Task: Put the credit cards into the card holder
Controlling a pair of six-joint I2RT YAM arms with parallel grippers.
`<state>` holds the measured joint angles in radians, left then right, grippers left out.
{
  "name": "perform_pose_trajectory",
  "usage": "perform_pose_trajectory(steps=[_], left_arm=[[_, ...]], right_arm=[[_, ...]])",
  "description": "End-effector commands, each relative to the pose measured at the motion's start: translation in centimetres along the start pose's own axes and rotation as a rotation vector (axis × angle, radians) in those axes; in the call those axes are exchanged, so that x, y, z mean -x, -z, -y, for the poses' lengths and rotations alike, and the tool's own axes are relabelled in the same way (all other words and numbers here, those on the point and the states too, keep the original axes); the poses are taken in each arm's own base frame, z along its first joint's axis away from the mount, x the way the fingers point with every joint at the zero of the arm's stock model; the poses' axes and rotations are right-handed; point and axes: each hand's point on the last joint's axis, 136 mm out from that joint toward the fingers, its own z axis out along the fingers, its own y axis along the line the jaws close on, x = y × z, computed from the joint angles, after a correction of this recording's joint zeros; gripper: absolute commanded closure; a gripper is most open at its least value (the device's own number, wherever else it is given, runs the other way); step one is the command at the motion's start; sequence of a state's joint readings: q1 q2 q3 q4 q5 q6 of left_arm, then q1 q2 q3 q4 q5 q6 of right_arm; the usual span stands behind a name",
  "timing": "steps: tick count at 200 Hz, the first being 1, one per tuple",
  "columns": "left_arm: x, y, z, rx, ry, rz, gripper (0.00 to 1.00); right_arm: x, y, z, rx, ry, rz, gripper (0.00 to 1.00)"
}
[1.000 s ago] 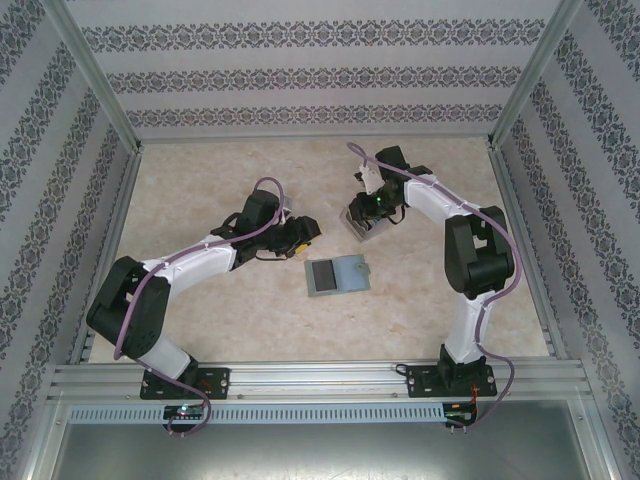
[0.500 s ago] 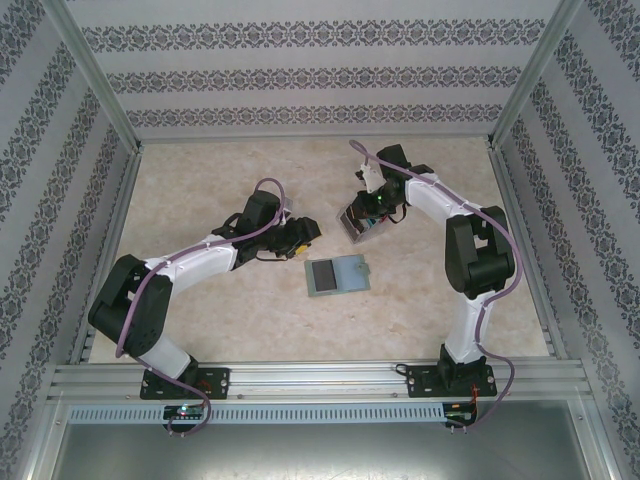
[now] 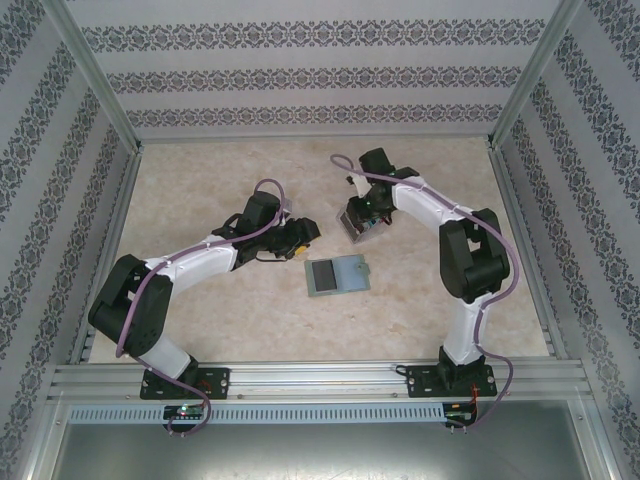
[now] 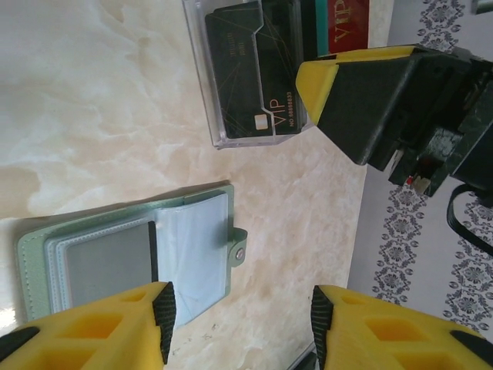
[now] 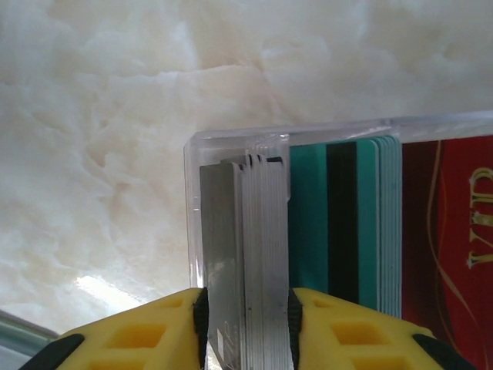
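Two sets of jaws, two jobs. My right gripper [image 5: 246, 312] reaches into the clear tray [image 5: 231, 139] on the table [image 3: 200, 180]. Its jaws are part-way apart and opening around the upright grey cards [image 5: 243, 231]. Teal cards [image 5: 308, 216] and a red card [image 5: 447, 231] stand just beside them. I judge that this is too many cards for one pocket. My left gripper [image 4: 240, 308] hovers half open and empty above the open card holder [image 4: 123, 254], which lies flat near the tray with one grey card [image 4: 108, 266] already pocketed. I think the left gripper waits there to steady the holder during insertion.
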<state>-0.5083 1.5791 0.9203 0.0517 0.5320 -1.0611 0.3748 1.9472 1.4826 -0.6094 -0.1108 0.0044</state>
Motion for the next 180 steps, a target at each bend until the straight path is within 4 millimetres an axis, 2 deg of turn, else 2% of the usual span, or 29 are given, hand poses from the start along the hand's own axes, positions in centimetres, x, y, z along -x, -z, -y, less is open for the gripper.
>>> perform_pose_trajectory(steps=[1,44,100,118,153,180], left_arm=[[0.1,0.8,-0.5,0.03,-0.012,0.024,0.47],[0.0,0.9,-0.6,0.037,-0.015,0.022,0.47],[0.0,1.1,-0.7,0.037,-0.012,0.029,0.47],[0.0,1.0,-0.6,0.037,-0.012,0.027,0.47],[0.0,1.0,-0.6,0.034,-0.014,0.025,0.47],[0.0,1.0,-0.7,0.032,-0.009,0.028,0.48]], right_arm=[[0.7,0.7,1.1,-0.15,0.091,0.014,0.63],[0.3,-0.7,1.3,-0.318,0.196,-0.03,0.61],[-0.2,-1.9,1.8,-0.36,0.209,-0.067,0.62],[0.2,-1.3,2.1,-0.398,0.208,-0.04,0.65],[1.4,0.6,2.4,-0.437,0.199,0.02,0.64],[1.4,1.0,2.8,-0.435,0.181,0.024,0.64]])
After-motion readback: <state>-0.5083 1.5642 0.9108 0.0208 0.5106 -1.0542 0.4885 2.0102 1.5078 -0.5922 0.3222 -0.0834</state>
